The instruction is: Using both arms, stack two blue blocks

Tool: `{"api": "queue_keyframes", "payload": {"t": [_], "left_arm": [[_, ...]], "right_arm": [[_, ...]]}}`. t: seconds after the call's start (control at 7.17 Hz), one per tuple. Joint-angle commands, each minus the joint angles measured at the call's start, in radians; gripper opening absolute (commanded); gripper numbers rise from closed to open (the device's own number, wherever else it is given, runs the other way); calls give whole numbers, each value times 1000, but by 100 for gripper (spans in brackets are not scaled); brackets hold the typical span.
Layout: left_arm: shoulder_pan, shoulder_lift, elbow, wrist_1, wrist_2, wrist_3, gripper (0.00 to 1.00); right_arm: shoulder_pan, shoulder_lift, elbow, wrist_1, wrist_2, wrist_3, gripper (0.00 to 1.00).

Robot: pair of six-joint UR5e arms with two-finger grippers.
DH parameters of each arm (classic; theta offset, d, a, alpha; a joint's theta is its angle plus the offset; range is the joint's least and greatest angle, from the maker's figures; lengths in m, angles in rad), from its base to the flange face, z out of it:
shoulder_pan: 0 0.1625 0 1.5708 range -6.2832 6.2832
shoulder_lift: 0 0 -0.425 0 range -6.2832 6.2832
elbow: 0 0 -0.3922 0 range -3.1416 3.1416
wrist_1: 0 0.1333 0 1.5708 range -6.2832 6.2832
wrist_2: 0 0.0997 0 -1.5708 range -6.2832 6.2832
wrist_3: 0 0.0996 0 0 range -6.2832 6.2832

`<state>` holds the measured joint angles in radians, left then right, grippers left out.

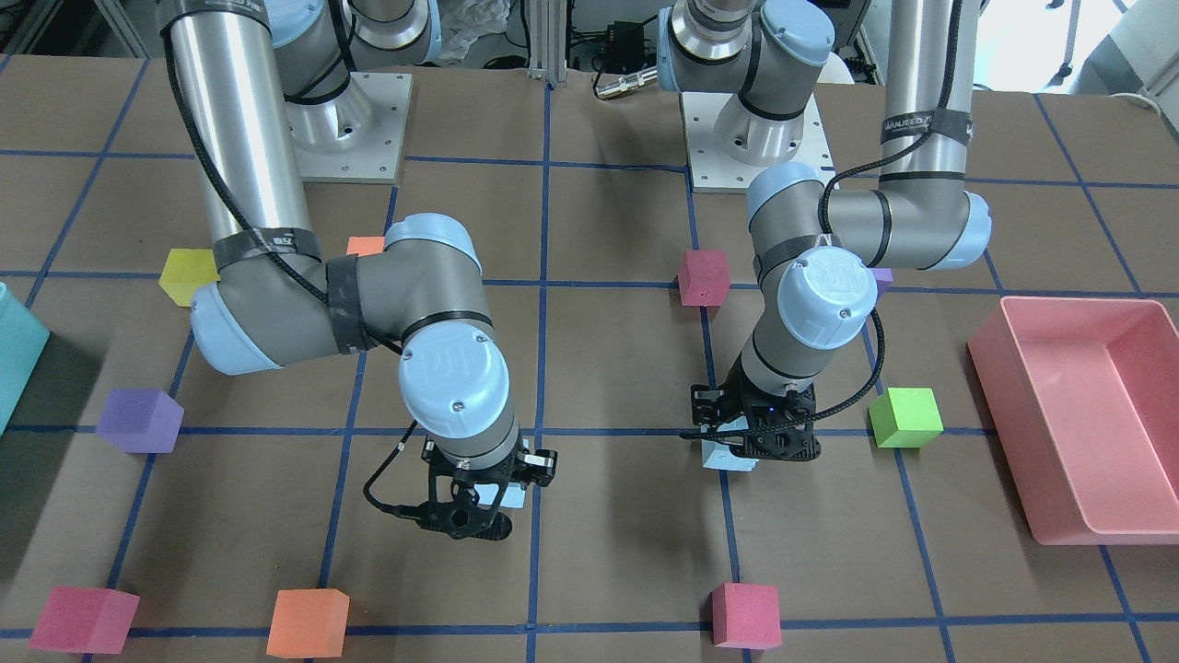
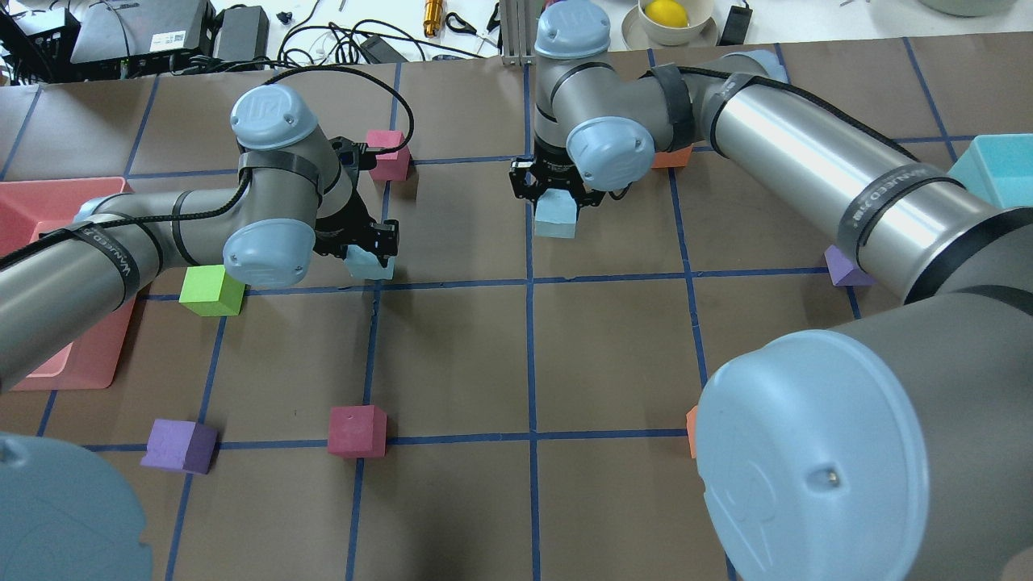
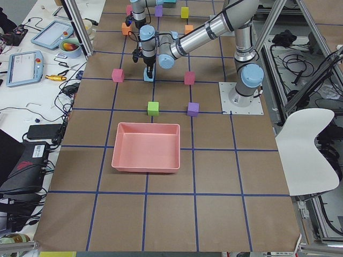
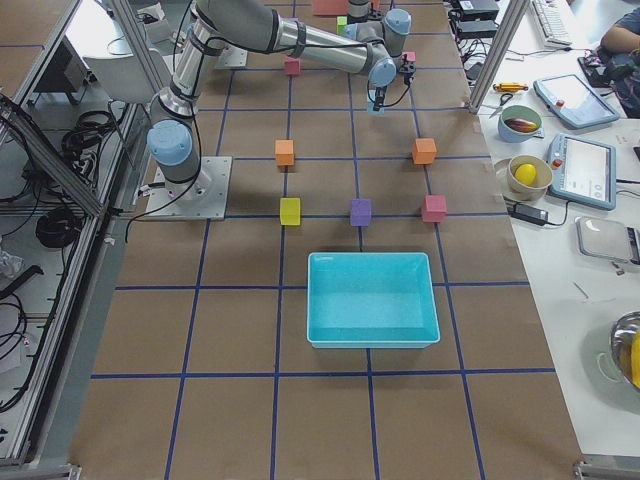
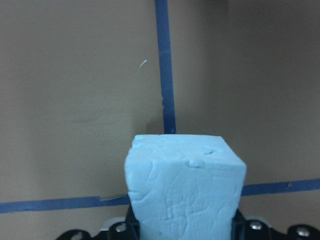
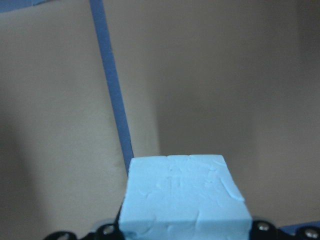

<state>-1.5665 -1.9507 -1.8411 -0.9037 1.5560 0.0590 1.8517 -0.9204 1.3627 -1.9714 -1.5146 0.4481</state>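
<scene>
My left gripper (image 2: 367, 246) is shut on a pale blue block (image 2: 370, 265). It also shows in the front view (image 1: 755, 444), with the block (image 1: 726, 457) low over the table. In the left wrist view the block (image 5: 185, 190) fills the space between the jaws. My right gripper (image 2: 557, 184) is shut on the second pale blue block (image 2: 555, 218). It also shows in the front view (image 1: 472, 508), with a corner of its block (image 1: 513, 498) visible, and in the right wrist view (image 6: 185, 195). The two blocks are about one grid square apart. Neither touches the table.
A green cube (image 1: 907, 417) and a pink bin (image 1: 999, 396) lie beside the left arm. Magenta cubes (image 1: 704, 277) (image 1: 744, 615), an orange cube (image 1: 309, 622), a purple cube (image 1: 140, 420) and a yellow cube (image 1: 187, 274) lie around. A teal bin (image 2: 989, 165) stands on the right.
</scene>
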Motion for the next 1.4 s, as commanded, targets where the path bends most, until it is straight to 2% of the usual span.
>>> {"api": "queue_keyframes", "payload": {"t": [0.0,0.14,0.42,0.84,1.12,1.26], "left_arm": [[5,-2,46,-15,3,1,0],[3,-2,65,-46,3,1,0],[2,-2,83,-60,3,1,0],[-6,2,112,-98,3,1,0],[-12,10,149,-159,1,-1,0],[-13,15,151,-159,1,-1,0]], "right_arm": [[23,21,-4,3,16,35,0],[30,26,-1,-1,60,31,0],[40,40,-1,-3,59,17,0],[40,51,3,-3,40,9,41],[40,48,3,-3,11,-3,76],[40,48,3,-3,11,-2,100]]}}
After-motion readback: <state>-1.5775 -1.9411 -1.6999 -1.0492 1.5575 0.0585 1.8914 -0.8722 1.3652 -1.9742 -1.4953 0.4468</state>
